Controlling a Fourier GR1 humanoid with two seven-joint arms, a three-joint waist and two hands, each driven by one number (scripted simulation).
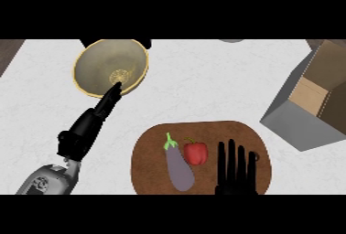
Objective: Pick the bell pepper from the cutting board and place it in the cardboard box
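red bell pepper (195,153): lying on the brown wooden cutting board (152,155), just beside the eggplant (179,168) at its left, held by nothing. right hand (235,167): over the board's right part, just right of the pepper, fingers straight and slightly apart, clamped on nothing. left hand (94,116): over the white table (202,82), fingers straight and close together, tips at the near rim of the golden bowl (101,64). cardboard box (297,121): open, at the table's right side, near the board's upper right
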